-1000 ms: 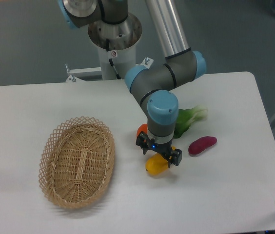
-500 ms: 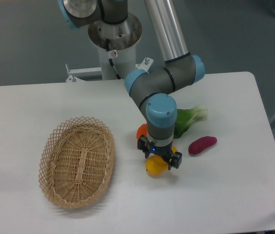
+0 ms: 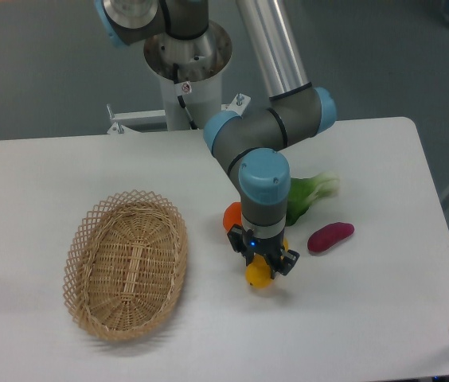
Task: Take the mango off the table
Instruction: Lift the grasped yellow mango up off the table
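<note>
**White table, grey floor, and a claw on the mango**

White and smooth, the table (image 3: 65, 167) fills most of the view, its far right corner rounded. Behind it lies a dull grey floor, where the arm's pale cylindrical base (image 3: 186, 76) stands on a metal bracket (image 3: 125, 119) at the table's back edge. A small square sticker shows on the base, but nothing on it can be read; no other writing or brand is legible.

An oval woven basket (image 3: 126, 264) sits on the left half of the table, well apart from the produce. On the right half, the arm reaches straight down and its claw (image 3: 263, 267) is closed on the mango (image 3: 259, 275), the dark fingers clamped on either side of the yellow fruit near the table's middle. Whether the mango touches the table cannot be told. An orange (image 3: 232, 215) peeks out just behind the wrist, a leafy green vegetable (image 3: 308, 195) lies to the right of it, and a purple-red vegetable (image 3: 330, 236) rests near the mango's right.
</note>
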### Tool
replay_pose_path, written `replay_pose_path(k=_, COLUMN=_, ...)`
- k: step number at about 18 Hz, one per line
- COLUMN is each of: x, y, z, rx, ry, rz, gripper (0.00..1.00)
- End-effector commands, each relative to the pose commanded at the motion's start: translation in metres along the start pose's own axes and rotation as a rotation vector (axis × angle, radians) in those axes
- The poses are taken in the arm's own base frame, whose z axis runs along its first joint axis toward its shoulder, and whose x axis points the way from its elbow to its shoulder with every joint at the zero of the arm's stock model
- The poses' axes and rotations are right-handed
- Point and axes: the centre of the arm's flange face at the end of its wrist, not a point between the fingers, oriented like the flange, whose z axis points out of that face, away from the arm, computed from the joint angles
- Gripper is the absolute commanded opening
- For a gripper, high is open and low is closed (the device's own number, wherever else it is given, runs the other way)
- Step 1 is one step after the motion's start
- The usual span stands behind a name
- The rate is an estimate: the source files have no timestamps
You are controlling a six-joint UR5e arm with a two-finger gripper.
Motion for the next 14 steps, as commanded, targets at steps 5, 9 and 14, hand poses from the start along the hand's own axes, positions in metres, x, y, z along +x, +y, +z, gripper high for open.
replay_pose_path(k=5, x=-0.025, y=-0.009, z=-0.064, rx=0.202, ry=-0.008, rz=-0.118, gripper=0.48)
replay_pose_path(k=9, x=-0.044, y=-0.021, z=-0.099, rx=0.256, ry=-0.055, rz=-0.196, gripper=0.48)
replay_pose_path(k=14, x=-0.055, y=-0.025, z=-0.129, rx=0.302, ry=-0.084, rz=-0.204, gripper=0.48)
